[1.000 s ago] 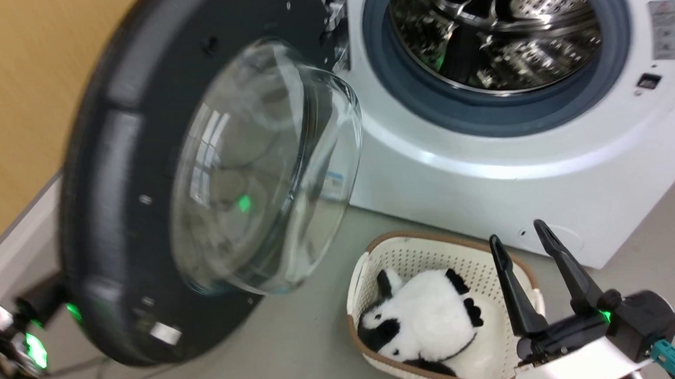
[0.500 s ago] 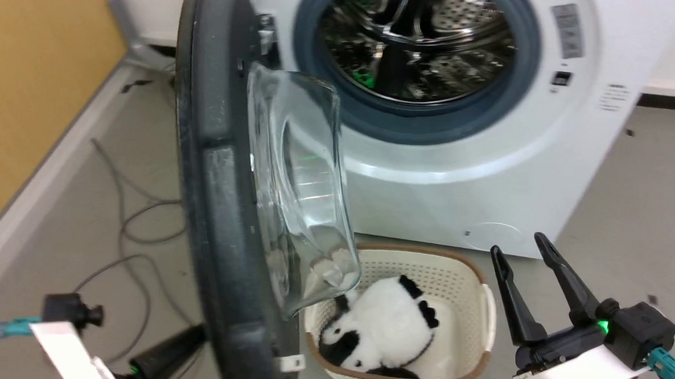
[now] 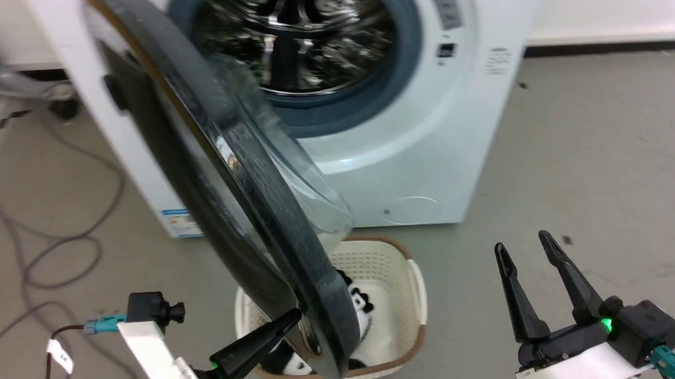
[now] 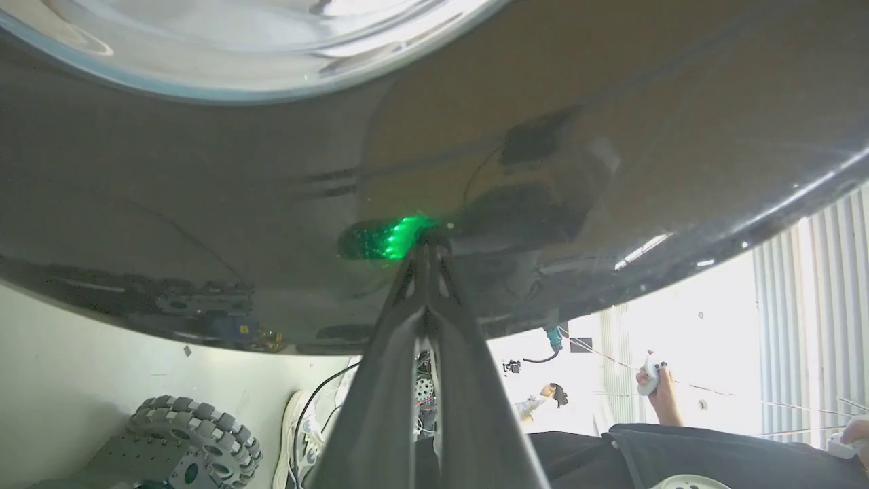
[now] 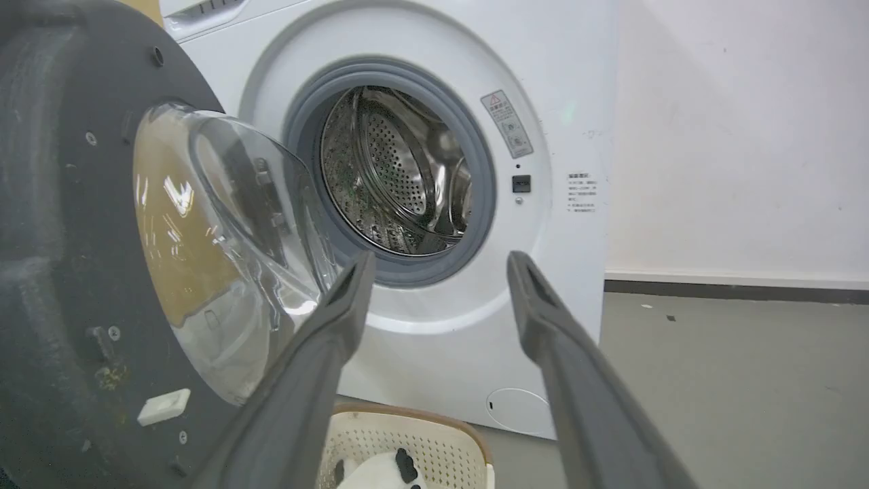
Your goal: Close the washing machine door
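The washing machine (image 3: 427,151) stands white ahead, its steel drum (image 3: 296,37) exposed. The washing machine door (image 3: 246,176) hangs about half shut, edge-on in the head view, its glass bowl facing the opening. My left gripper (image 3: 294,316) is shut, fingertips pressed against the door's glossy outer face (image 4: 204,204) near the lower rim; the tips (image 4: 428,241) meet their own reflection there. My right gripper (image 3: 522,242) is open at the lower right, holding nothing. In the right wrist view it (image 5: 441,261) points at the opening, with the door's matte inner face (image 5: 61,204) to its left.
A cream basket (image 3: 416,300) with a panda plush (image 3: 360,308) sits on the floor below the door's lower edge. Cables (image 3: 61,247) loop on the floor at the left. A person's hand (image 4: 655,380) with a controller shows behind the door.
The door has swung from wide open to about half shut, with my left gripper following its outer face. The head camera has turned. The right gripper has moved and stays open.
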### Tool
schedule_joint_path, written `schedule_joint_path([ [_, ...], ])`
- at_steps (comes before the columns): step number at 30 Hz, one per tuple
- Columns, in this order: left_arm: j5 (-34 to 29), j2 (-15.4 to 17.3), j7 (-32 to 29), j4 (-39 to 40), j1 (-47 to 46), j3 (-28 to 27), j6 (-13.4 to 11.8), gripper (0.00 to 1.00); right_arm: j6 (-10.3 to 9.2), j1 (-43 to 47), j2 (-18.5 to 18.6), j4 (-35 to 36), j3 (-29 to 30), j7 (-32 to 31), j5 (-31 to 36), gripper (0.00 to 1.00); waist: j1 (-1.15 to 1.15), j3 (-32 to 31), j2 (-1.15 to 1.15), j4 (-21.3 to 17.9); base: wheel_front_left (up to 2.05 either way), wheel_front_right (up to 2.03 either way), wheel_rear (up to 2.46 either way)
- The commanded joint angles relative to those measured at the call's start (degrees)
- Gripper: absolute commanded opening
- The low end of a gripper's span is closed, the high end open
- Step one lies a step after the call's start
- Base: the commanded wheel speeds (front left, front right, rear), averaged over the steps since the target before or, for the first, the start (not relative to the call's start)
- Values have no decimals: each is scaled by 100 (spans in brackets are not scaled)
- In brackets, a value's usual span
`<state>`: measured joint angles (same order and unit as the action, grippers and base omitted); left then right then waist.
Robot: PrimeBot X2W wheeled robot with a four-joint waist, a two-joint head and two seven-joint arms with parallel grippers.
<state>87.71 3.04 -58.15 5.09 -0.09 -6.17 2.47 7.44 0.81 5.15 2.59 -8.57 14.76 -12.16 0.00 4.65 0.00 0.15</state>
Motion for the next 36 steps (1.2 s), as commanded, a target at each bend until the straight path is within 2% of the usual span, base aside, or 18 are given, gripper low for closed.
schedule_joint_path([
  [1, 14, -14, 119, -48, -72, 53, 63, 0, 5, -47, -7, 1, 3, 24, 10, 100, 0, 147, 0, -377, 0, 0, 0],
  [9, -85, -15, 1423, -575, -550, 552, 392, 0, 5, -71, -40, 52, 87, 24, 22, 100, 0, 447, 0, -1177, 0, 0, 0],
  [13, -170, -15, 2183, -859, -975, 734, 458, 0, 5, -81, -72, 74, 109, 24, 15, 100, 0, 620, 0, -1499, 0, 0, 0],
  [20, -744, -16, 3717, -1666, -1828, 745, 485, 0, 5, -135, -154, 71, 87, 24, -20, 100, 0, 850, 0, -1968, 0, 0, 0],
  [27, -924, -16, 4717, -2394, -2605, 810, 497, 0, 5, -138, -198, 52, 65, 24, -26, 100, 0, 922, 0, -2159, 0, 0, 0],
  [31, -902, -15, 4875, -2580, -2751, 933, 500, 0, 5, -137, -209, 48, 119, 24, -16, 100, 0, 869, 0, -2125, 0, 0, 0],
  [36, -969, 95, 5023, -2492, -2480, 1090, 501, 0, 5, -117, -217, 39, 121, 24, -5, 100, 0, 695, 0, -1907, 0, 0, 0],
])
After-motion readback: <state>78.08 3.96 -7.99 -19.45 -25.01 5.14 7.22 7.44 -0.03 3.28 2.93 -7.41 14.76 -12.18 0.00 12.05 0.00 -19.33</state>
